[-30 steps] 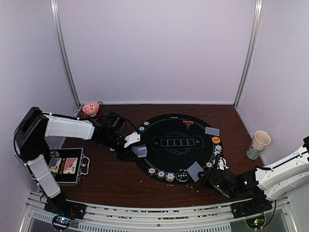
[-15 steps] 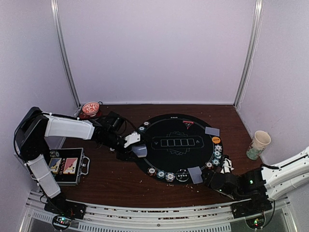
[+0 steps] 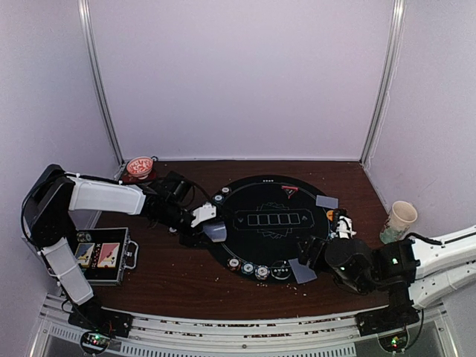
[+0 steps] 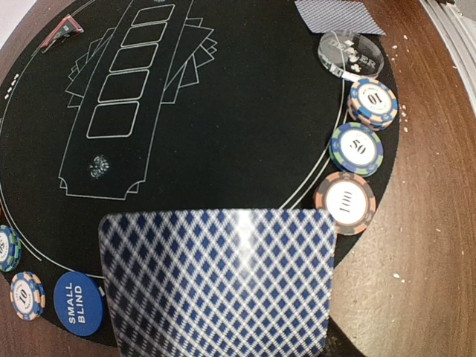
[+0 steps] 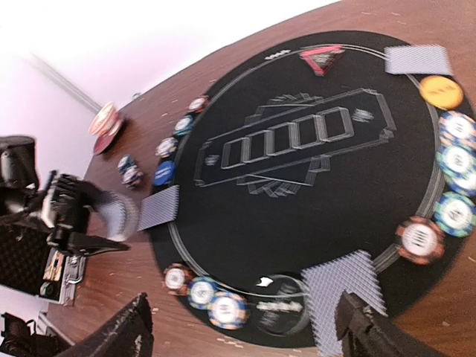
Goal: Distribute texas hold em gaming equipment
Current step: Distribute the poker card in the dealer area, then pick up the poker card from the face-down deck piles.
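A round black poker mat [image 3: 256,197] carries the gear. My left gripper [image 3: 202,221] hovers at the mat's left edge, shut on a deck of blue-diamond-backed playing cards [image 4: 216,282] that hides its fingers. My right gripper [image 5: 245,335] stands open above the mat's near edge, nothing between its fingers [image 5: 128,333]. A card [image 5: 338,290] lies flat by its right finger, beside the clear dealer button [image 5: 279,306] and three chips [image 5: 201,291]. More chips [image 5: 455,160], an orange button [image 5: 440,91], a red triangle [image 5: 322,56] and another card [image 5: 418,59] ring the far right.
A silver case [image 3: 104,255] with two card packs lies open at the left. A red bowl [image 3: 139,166] sits at the back left, a paper cup [image 3: 399,219] at the right. A blue small-blind button [image 4: 76,302] and chips [image 4: 27,294] lie near my left gripper.
My right gripper has opened and let go of the card at the mat's near edge, and the arm has risen. The left arm has not moved.
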Controlling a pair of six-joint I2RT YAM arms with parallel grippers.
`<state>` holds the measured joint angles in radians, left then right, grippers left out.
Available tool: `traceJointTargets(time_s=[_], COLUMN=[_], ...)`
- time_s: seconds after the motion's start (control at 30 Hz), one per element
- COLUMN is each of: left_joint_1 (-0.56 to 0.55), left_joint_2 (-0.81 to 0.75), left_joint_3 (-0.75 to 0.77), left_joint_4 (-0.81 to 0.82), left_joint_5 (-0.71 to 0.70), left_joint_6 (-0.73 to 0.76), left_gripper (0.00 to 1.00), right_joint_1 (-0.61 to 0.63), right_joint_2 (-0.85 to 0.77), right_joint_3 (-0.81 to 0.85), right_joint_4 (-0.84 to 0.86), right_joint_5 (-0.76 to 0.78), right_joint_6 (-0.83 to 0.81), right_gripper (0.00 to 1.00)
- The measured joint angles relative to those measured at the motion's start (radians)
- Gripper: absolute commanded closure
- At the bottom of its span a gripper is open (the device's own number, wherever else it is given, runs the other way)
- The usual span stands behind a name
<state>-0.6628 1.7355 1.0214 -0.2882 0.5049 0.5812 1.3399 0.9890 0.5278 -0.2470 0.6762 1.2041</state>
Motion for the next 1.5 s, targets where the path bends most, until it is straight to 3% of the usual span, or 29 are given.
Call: traceJointTargets(time_s=[0.17,0.37,0.5,0.63,0.93,1.5], left_joint_1=[0.000,0.000,0.000,0.000,0.002,0.003], left_joint_2=[0.000,0.000,0.000,0.000,0.000,0.025], left_joint_3=[0.000,0.000,0.002,0.002,0.015,0.072], left_joint_4=[-0.002,-0.006,-0.010,-0.014,-0.034,-0.081], left_joint_5=[-0.002,-0.018,-0.027,-0.030,-0.030,-0.076], left_joint_6=[0.000,-0.007,-0.011,-0.012,-0.018,-0.095], left_gripper=[0.52,0.52,0.52,0.52,0.52,0.52], right_joint_1=[-0.124,-0.322,-0.375,-0.389,-0.410,-0.466], right_joint_2=[0.195,0.459,0.681,0.787,0.927,1.073], right_joint_3=[0.147,0.234,0.362,0.431,0.528,0.609], right_joint_4=[0.200,0.407,0.516,0.581,0.649,0.780], right_joint_5=[-0.195,-0.521,-0.753,-0.885,-1.043,-1.174], right_joint_6=[-0.187,-0.277,-0.310,-0.319,-0.322,-0.294], right_gripper=[0.13,0.13,0.14,0.17,0.22,0.35])
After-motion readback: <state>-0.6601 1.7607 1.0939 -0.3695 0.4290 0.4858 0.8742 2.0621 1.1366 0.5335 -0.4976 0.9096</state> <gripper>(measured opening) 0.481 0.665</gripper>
